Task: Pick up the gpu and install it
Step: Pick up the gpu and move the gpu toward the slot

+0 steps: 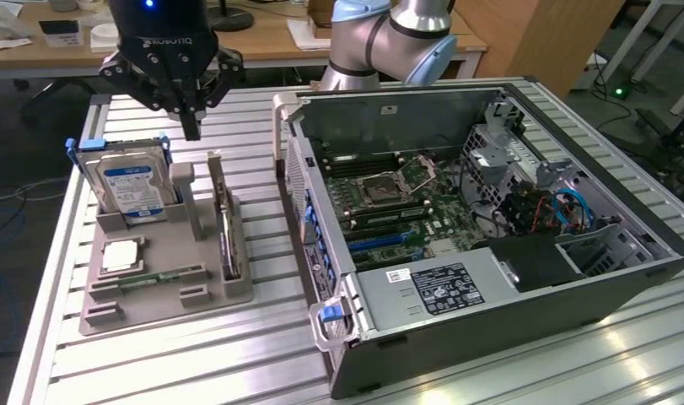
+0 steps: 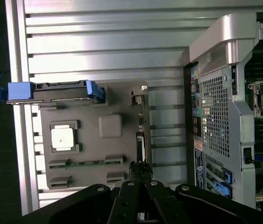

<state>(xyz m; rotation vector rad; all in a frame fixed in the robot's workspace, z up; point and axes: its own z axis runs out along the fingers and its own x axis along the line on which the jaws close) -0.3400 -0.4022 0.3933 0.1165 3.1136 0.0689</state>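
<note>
The tool [image 1: 192, 128] hung in the air over the grey holder [image 1: 167, 297]. Its fingers were pressed together, and there was nothing between them. The gpu [image 1: 223, 221] stood on its thin edge in a slot of the holder, on the side nearer the computer case [image 1: 488, 346]. The tool was up above one end of the gpu and did not touch it. A hard drive [image 1: 133, 184] with blue clips stood in the same holder. The case lay open on the surface [image 1: 207, 363].
</note>
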